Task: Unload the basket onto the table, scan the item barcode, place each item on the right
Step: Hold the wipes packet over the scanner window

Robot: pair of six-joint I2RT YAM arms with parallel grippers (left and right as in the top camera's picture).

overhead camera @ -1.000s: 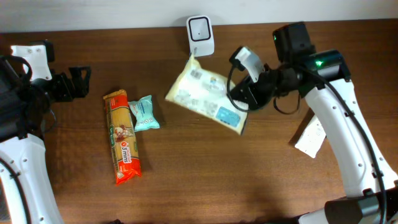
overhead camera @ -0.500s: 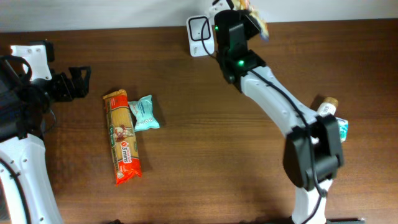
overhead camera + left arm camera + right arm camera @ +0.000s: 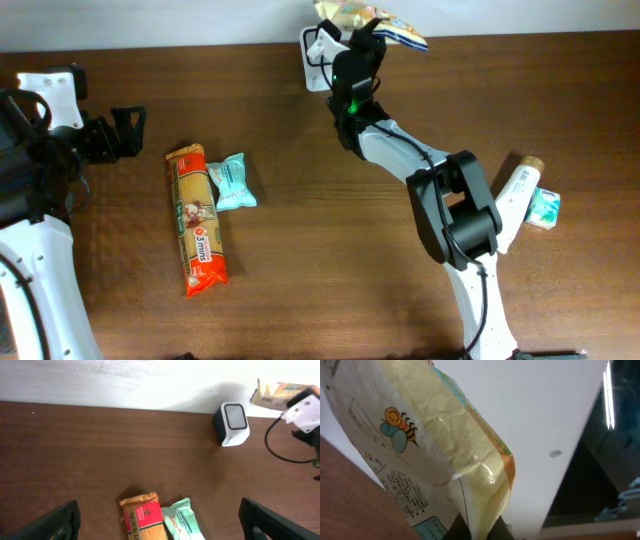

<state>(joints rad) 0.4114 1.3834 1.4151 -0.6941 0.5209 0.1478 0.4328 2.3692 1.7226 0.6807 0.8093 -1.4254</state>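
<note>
1 tip: the right pincer is clamped on the crinkly yellow-white bee-print bag, up over the far edge of the brown wooden desk beside the small white scanner. I'd tilt the barcode side toward the scanner window. The left pincer is wide open, idle.

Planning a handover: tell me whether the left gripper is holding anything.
No, the left gripper is wide open and empty in its wrist view.

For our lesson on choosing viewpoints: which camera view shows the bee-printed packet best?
The right wrist view: the packet fills the frame, its bee and print clear. Overhead shows only its crumpled end at the top edge. Left wrist catches a small blurred piece far right.
</note>
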